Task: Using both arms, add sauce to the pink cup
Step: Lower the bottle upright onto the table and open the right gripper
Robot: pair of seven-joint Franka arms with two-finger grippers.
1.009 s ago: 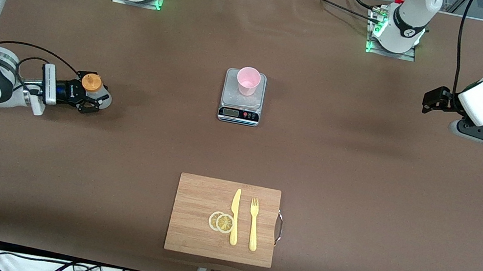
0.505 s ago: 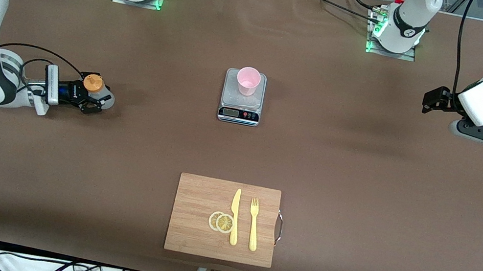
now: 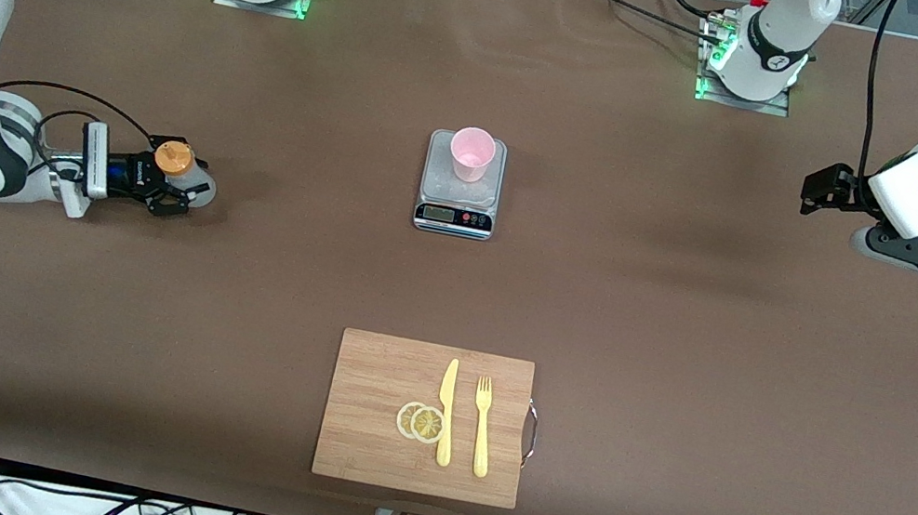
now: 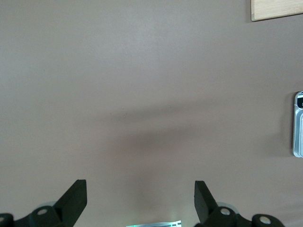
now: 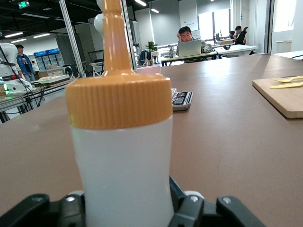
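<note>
The sauce bottle (image 3: 177, 168), whitish with an orange cap, stands at the right arm's end of the table. My right gripper (image 3: 170, 192) is shut on its body, low by the table. In the right wrist view the bottle (image 5: 120, 156) fills the middle between the fingers (image 5: 179, 191). The pink cup (image 3: 472, 153) stands upright on a small scale (image 3: 457, 196) at the table's middle; the cup also shows in the right wrist view (image 5: 149, 69). My left gripper (image 3: 818, 193) is open and empty, in the air over the left arm's end of the table, and it waits; its fingers (image 4: 75, 196) stand wide apart.
A wooden cutting board (image 3: 371, 407) lies nearer the front camera than the scale, with a yellow knife (image 3: 446, 411), a yellow fork (image 3: 482, 427) and two lemon slices (image 3: 420, 422) on it. The scale's edge (image 4: 298, 124) and a board corner (image 4: 277, 9) show in the left wrist view.
My right gripper, with the bottle in it, has shifted slightly along the table toward the scale and a little back. The left arm has barely moved.
</note>
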